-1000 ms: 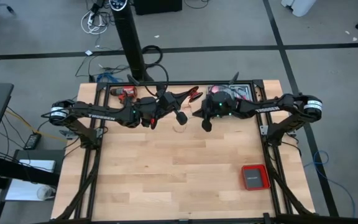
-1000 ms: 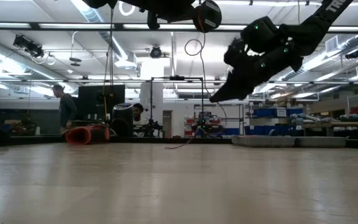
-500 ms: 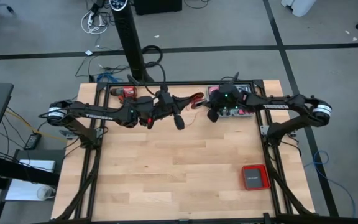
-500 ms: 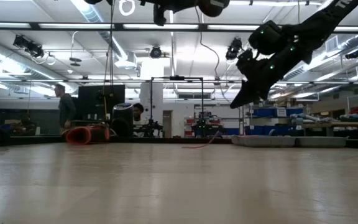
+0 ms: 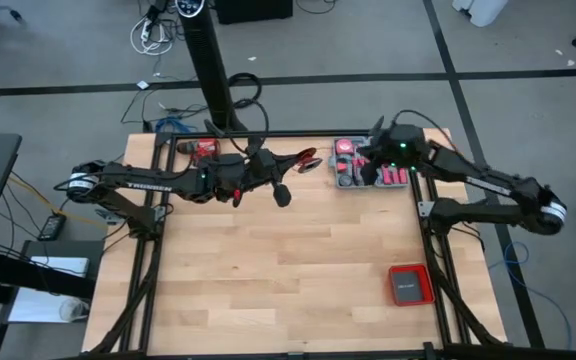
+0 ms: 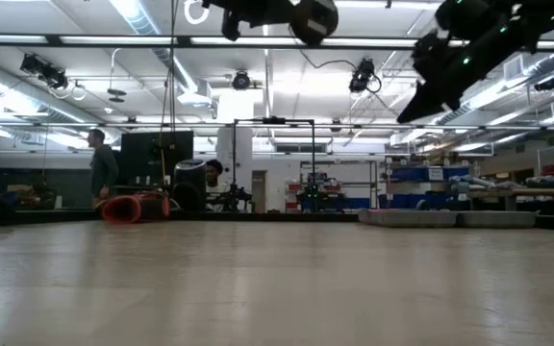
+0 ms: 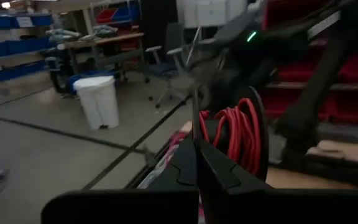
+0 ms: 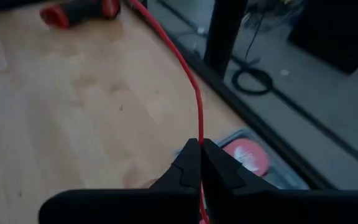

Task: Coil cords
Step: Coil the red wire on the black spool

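The flat red square box (image 5: 409, 285) lies at five o'clock on the light wooden desk (image 5: 288, 290); farther back the left hand (image 5: 280, 190) is clenched on the thin red cord (image 7: 235, 134) beside its coil; the right hand (image 8: 200, 163), at one o'clock, pinches the same strand, which runs in a loose curve toward ten o'clock between them.

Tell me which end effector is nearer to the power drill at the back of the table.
Left. The left end effector hangs just right of the power drill, toward table center. The right end effector is over the far right corner, much farther off.
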Available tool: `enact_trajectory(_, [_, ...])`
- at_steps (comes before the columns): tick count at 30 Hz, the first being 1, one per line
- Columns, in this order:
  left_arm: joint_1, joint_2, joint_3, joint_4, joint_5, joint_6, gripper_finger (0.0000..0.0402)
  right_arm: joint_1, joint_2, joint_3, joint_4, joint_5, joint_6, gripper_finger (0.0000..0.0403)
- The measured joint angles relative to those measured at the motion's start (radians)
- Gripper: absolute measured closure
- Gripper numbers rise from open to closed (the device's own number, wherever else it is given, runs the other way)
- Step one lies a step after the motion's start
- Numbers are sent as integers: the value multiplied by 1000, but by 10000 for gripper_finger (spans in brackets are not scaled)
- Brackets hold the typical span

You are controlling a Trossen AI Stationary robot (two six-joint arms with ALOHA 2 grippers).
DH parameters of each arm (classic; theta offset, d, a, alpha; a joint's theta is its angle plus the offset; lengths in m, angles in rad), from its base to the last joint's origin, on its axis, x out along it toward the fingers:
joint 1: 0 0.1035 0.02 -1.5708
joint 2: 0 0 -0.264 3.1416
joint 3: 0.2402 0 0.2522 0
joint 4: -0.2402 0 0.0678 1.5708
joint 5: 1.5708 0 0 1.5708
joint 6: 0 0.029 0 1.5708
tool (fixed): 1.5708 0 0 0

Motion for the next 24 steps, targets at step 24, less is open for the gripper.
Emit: enact_trajectory(24, [1,-1,0,-343,-116,14,401,1,-351,0,-58,186,-53,403])
